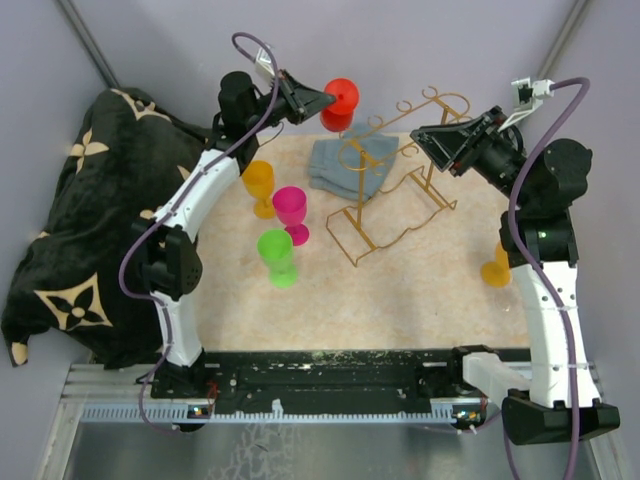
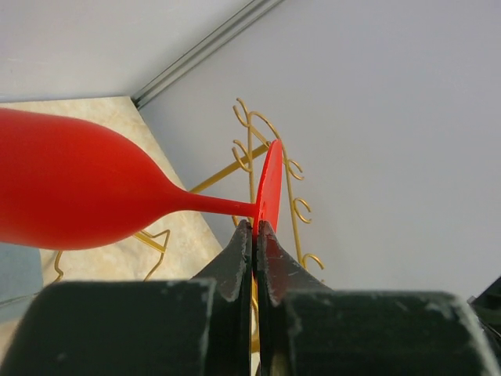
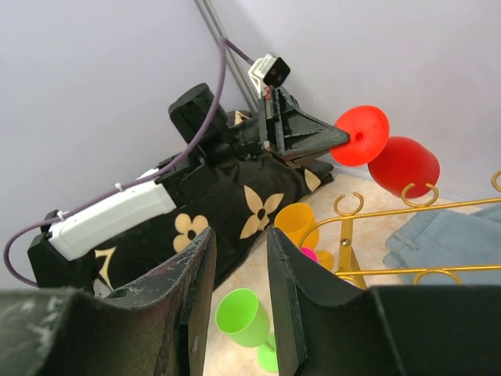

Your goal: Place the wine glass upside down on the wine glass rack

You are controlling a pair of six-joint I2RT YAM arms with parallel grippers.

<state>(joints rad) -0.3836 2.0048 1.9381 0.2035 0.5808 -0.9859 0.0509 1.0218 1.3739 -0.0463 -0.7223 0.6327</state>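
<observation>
Two claws: my left claw (image 1: 328,98) is clenched on the red wine glass (image 1: 342,98) by its foot, aloft at eleven o'clock from the wine glass rack (image 1: 395,190); my right claw (image 1: 428,138) gapes, holding nothing.

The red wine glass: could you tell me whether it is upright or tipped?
Tipped: in the right wrist view the red wine glass hangs foot above bowl, the left end effector shut on its foot's rim.

Pale lilac-grey walls (image 1: 160,40) with metal corner struts (image 1: 88,40) enclose a beige, seemingly evenly lit tabletop (image 1: 400,300).
</observation>
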